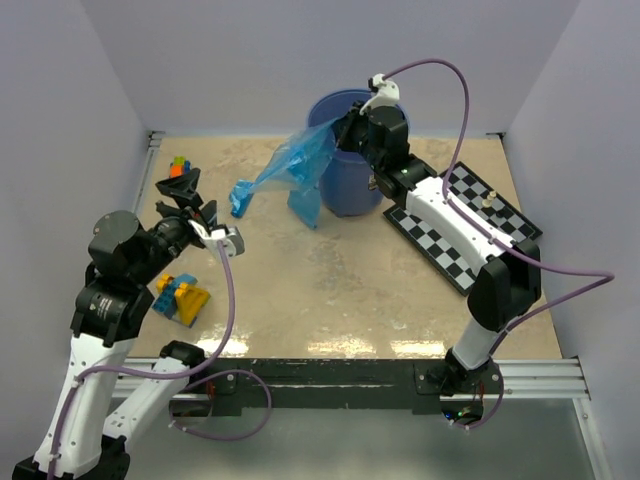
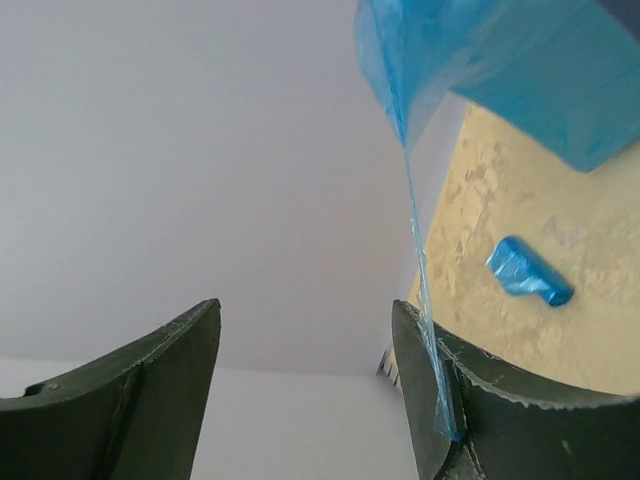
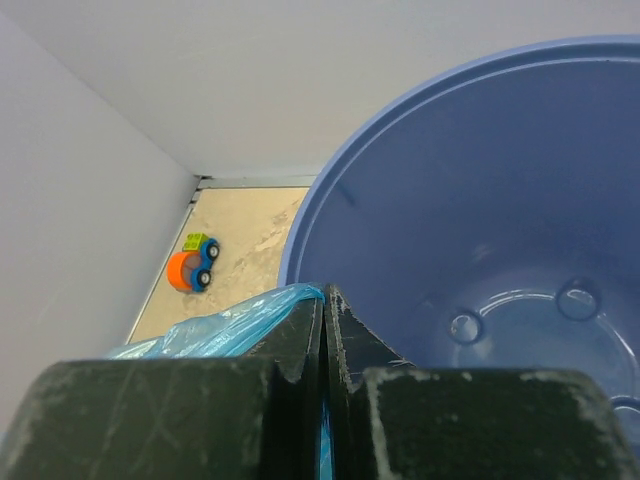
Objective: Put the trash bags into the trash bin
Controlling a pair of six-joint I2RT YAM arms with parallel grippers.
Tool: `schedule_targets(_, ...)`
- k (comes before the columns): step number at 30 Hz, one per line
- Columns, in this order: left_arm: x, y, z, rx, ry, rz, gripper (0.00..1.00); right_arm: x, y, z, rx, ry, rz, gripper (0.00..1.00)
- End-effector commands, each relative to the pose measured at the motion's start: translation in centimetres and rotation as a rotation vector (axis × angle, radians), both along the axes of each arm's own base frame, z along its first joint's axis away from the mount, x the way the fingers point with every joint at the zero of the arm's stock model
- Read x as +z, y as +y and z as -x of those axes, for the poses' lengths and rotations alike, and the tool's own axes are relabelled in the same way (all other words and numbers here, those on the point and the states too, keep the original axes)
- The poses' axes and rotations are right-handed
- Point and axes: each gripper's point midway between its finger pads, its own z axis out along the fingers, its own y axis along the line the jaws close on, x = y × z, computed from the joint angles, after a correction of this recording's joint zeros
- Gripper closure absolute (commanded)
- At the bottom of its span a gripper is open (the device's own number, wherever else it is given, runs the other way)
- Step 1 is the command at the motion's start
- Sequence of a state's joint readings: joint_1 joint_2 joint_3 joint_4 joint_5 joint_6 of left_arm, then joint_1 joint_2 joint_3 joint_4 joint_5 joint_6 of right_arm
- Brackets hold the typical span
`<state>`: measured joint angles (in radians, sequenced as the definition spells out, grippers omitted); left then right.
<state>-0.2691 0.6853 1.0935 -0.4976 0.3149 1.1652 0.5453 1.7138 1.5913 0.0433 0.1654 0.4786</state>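
Observation:
The trash bin (image 1: pixel 348 178) is a round blue bucket at the back middle. My right gripper (image 1: pixel 350 127) is shut on a blue trash bag (image 1: pixel 301 163) at the bin's left rim. The bag hangs outside the bin down to the table. In the right wrist view the shut gripper (image 3: pixel 323 300) pinches the bag (image 3: pixel 220 325) over the bin's rim (image 3: pixel 300 225). A small rolled trash bag (image 1: pixel 242 197) lies on the table and also shows in the left wrist view (image 2: pixel 528 272). My left gripper (image 1: pixel 181 190) is open, raised and apart from it. A thin strip of blue film (image 2: pixel 432 350) clings to its right finger.
A black-and-white chessboard (image 1: pixel 465 225) lies right of the bin under the right arm. Toy blocks (image 1: pixel 181 297) lie near the left arm. A small toy car (image 1: pixel 180 166) stands at the back left and also shows in the right wrist view (image 3: pixel 193 262). Walls close three sides.

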Motion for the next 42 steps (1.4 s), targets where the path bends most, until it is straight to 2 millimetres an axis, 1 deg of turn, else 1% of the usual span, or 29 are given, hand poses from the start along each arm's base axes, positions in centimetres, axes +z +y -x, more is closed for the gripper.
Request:
schedule_targets(1, 0.3, 1.3, 1.1, 0.043, 0.025, -0.064, 0.26, 3.1, -0.9, -0.5, -0.034, -0.057, -0.048, 1.0)
schedule_targets(3, -2.1, -0.8, 2.4, -0.092, 0.097, -0.061, 0.23, 3.2, -0.3, -0.4, -0.011, -0.052, -0.076, 1.0)
schedule_targets(4, -3.1, -1.3, 2.6, -0.129, 0.116, -0.076, 0.22, 3.1, -0.4, -0.5, -0.016, -0.047, -0.081, 1.0)
schedule_targets(5, -3.6, -1.4, 2.7, -0.137, 0.121, -0.098, 0.21, 3.0, -0.4, -0.5, -0.023, -0.042, -0.083, 1.0)
schedule_targets(6, -3.9, -0.7, 2.4, -0.103, 0.129, -0.124, 0.21, 2.6, -0.8, -0.9, -0.052, -0.031, -0.077, 1.0)
schedule_targets(8, -4.2, 2.1, 1.1, 0.072, 0.151, -0.133, 0.23, 2.4, -1.6, -1.4, -0.079, -0.024, -0.073, 1.0)
schedule_targets(9, -4.5, 3.2, 0.9, 0.14, 0.166, -0.133, 0.25, 2.5, -1.6, -1.5, -0.071, -0.028, -0.074, 1.0)
schedule_targets(10, -4.6, 3.6, 1.0, 0.161, 0.166, -0.118, 0.25, 2.6, -1.5, -1.5, -0.067, -0.032, -0.072, 1.0)
schedule_targets(11, -4.3, 3.2, 1.2, 0.148, 0.147, -0.077, 0.24, 3.0, -1.2, -1.3, -0.039, -0.045, -0.079, 1.0)
schedule_targets(13, -2.7, 1.1, 1.4, 0.064, 0.131, 0.084, 0.2, 3.7, -0.4, -0.8, 0.006, -0.069, -0.09, 1.0)
schedule_targets(14, -2.2, 0.2, 1.0, 0.034, 0.141, 0.155, 0.2, 3.7, 0.1, -0.5, 0.021, -0.071, -0.089, 1.0)
schedule_targets(15, -1.9, -1.0, 0.6, -0.001, 0.193, 0.263, 0.2, 3.8, 0.4, -0.1, 0.031, -0.075, -0.083, 1.0)
schedule_targets(16, -1.3, -1.9, 0.0, -0.022, 0.22, 0.349, 0.2, 3.7, 0.9, 0.2, 0.052, -0.071, -0.082, 1.0)
schedule_targets(18, -0.9, -3.9, -1.7, -0.074, 0.296, 0.476, 0.2, 3.1, 1.3, 0.6, 0.078, -0.053, -0.084, 1.0)
schedule_targets(19, 0.0, -5.2, -2.4, -0.128, 0.305, 0.536, 0.21, 3.0, 1.4, 0.7, 0.085, -0.047, -0.086, 1.0)
schedule_targets(20, -0.1, -6.6, -3.0, -0.178, 0.357, 0.587, 0.21, 3.1, 1.4, 0.9, 0.088, -0.047, -0.088, 1.0)
schedule_targets(21, 0.3, -8.0, -3.3, -0.227, 0.395, 0.641, 0.21, 3.1, 1.3, 1.2, 0.088, -0.048, -0.09, 1.0)
schedule_targets(23, 0.0, -10.6, -4.6, -0.29, 0.502, 0.728, 0.22, 3.4, 1.2, 1.5, 0.098, -0.056, -0.094, 1.0)
schedule_targets(24, 0.5, -11.6, -5.1, -0.326, 0.52, 0.768, 0.22, 3.6, 1.3, 1.7, 0.107, -0.064, -0.094, 1.0)
schedule_targets(26, 0.6, -13.0, -5.9, -0.347, 0.553, 0.823, 0.21, 4.1, 1.6, 2.2, 0.119, -0.078, -0.088, 1.0)
schedule_targets(28, 0.0, -13.9, -7.1, -0.339, 0.588, 0.849, 0.2, 4.5, 2.1, 2.8, 0.141, -0.095, -0.081, 1.0)
schedule_targets(32, -1.0, -14.1, -11.0, -0.216, 0.61, 0.917, 0.21, 5.3, 3.7, 4.4, 0.212, -0.132, -0.075, 1.0)
schedule_targets(34, -1.5, -14.3, -12.3, -0.199, 0.611, 0.924, 0.25, 5.6, 4.5, 5.3, 0.271, -0.15, -0.065, 1.0)
schedule_targets(35, -1.5, -14.4, -12.5, -0.203, 0.608, 0.927, 0.27, 5.4, 4.8, 5.6, 0.289, -0.151, -0.061, 1.0)
schedule_targets(36, -1.7, -14.6, -12.9, -0.205, 0.607, 0.926, 0.32, 5.4, 5.0, 5.8, 0.302, -0.151, -0.058, 1.0)
schedule_targets(38, -2.3, -14.8, -13.5, -0.204, 0.604, 0.927, 0.52, 5.1, 5.0, 6.0, 0.315, -0.152, -0.045, 1.0)
schedule_targets(40, -2.7, -15.2, -13.7, -0.216, 0.619, 0.92, 0.64, 4.9, 4.9, 6.1, 0.323, -0.158, -0.022, 1.0)
schedule_targets(41, -3.3, -15.5, -13.9, -0.221, 0.635, 0.913, 0.72, 4.8, 4.9, 6.2, 0.328, -0.163, -0.011, 1.0)
schedule_targets(42, -3.6, -15.7, -13.9, -0.23, 0.645, 0.907, 0.86, 4.9, 5.0, 6.4, 0.34, -0.17, -0.003, 1.0)
